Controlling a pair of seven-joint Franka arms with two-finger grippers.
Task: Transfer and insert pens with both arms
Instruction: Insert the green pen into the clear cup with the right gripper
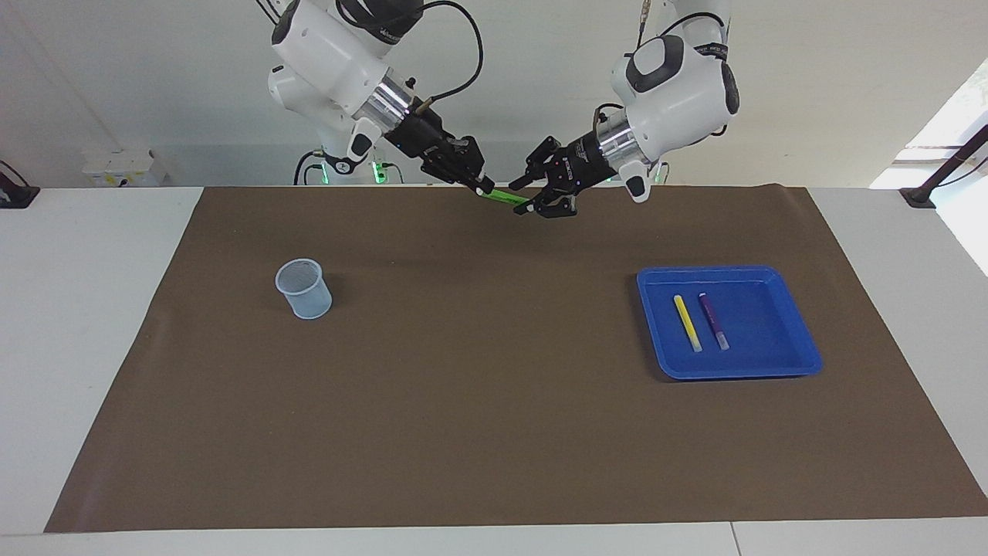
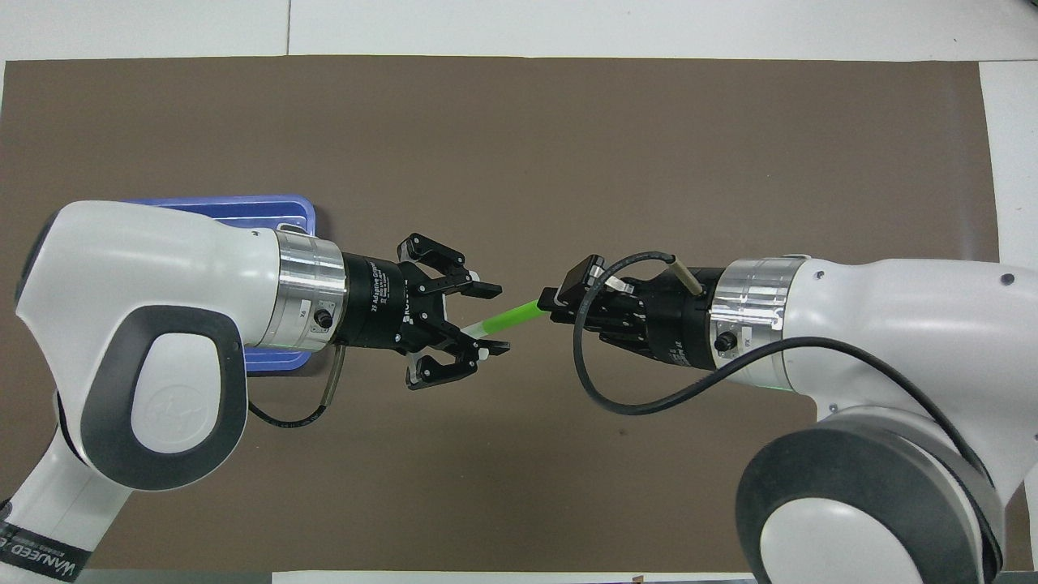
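Jaws of the right gripper (image 2: 548,306) are clamped on the green pen (image 2: 507,317); the left gripper (image 2: 489,317) is spread open around its pale end. A mid-air handover is judged under way. Next, the pen must be carried to the cup (image 1: 304,288), at nine o'clock in the facing view.

We take this for a robotics lab, two white arms (image 1: 340,54) mounted at a white bench (image 1: 85,309), brown mat (image 1: 478,386), bare wall (image 1: 116,77).

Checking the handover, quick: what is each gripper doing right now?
Left gripper: open around the pale end of the green pen, up over the brown mat.
Right gripper: shut on the green pen.
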